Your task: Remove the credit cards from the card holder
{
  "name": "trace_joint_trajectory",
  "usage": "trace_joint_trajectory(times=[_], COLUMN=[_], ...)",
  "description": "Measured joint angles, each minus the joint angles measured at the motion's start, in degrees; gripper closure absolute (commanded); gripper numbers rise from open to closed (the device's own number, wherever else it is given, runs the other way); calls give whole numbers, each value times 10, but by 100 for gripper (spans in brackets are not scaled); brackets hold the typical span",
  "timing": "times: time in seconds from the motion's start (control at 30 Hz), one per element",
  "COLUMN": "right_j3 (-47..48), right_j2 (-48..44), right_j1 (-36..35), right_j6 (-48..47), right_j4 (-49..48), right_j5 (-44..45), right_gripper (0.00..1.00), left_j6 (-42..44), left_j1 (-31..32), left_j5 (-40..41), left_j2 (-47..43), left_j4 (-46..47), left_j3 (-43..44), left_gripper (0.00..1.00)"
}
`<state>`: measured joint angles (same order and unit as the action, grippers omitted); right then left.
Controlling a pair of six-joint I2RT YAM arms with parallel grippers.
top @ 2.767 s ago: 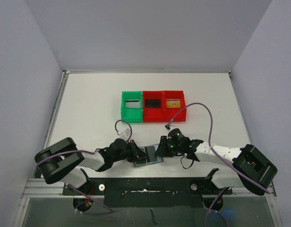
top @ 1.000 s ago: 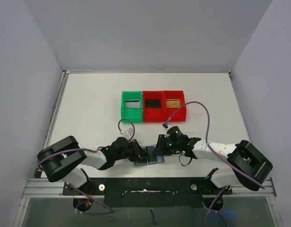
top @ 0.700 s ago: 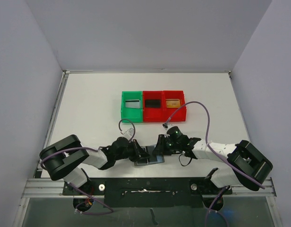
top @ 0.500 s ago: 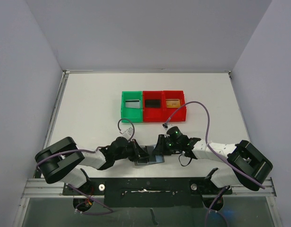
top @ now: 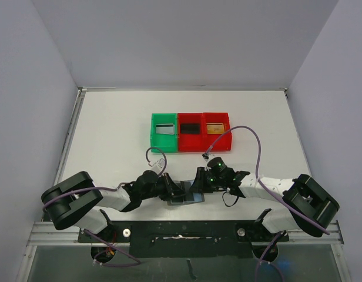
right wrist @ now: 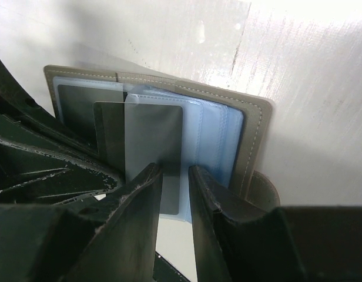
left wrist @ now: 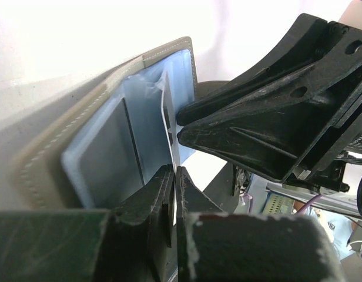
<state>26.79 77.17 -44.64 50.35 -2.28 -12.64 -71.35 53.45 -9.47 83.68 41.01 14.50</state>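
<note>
The step in hand is drawing a card out of the opened card holder (right wrist: 257, 130), which lies flat on the table (top: 110, 135) at the lower centre of the top view, between the two arms.

In the right wrist view the bluish pockets face up. A silvery-grey card (right wrist: 154, 147) stands partly clear of its pocket in the middle of the frame, and its darker end sticks out to the left.

The right tool (right wrist: 174, 171) hangs over the silvery card's lower edge. Its jaws are a little apart, and nothing appears to be clamped between them.

In the left wrist view the left tool (left wrist: 174, 173) is pressed almost together on a thin sheet (left wrist: 167, 111) that rises edge-on from the holder. I cannot tell whether that sheet is a card or a pocket leaf.

By my judgement no card is free yet. The next move calls for one tool to pin the holder down while the other closes on a card's exposed edge and slides it along the pocket's opening. A pull at an angle would likely drag the light holder along, or bend the leaf.

The green bin (top: 164, 144) and the red bins (top: 191, 147) sit in the upper centre of the top view, well apart from the work.
</note>
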Motion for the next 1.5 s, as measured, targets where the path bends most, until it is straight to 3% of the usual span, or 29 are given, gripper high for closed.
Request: trace_joint_trajectory(times=[0.23, 0.63, 1.03, 1.4, 1.5], right_j3=[0, 4, 56, 73, 69], right_j2=[0, -8, -56, 68, 59], right_j1=[1, 9, 7, -16, -16], right_j6=[0, -9, -33, -18, -15], right_j4=[0, 18, 58, 20, 24], right_j5=[0, 8, 0, -24, -13], right_gripper=[72, 72, 69, 69, 64], left_j6=[0, 14, 31, 33, 35], left_j1=[0, -7, -10, -14, -14], left_j5=[5, 43, 60, 96, 105], left_j2=[-8, -157, -200, -274, -287], left_j4=[-13, -125, -190, -239, -254], left_j3=[-2, -26, -26, -27, -27], left_gripper=[100, 100, 100, 100, 100])
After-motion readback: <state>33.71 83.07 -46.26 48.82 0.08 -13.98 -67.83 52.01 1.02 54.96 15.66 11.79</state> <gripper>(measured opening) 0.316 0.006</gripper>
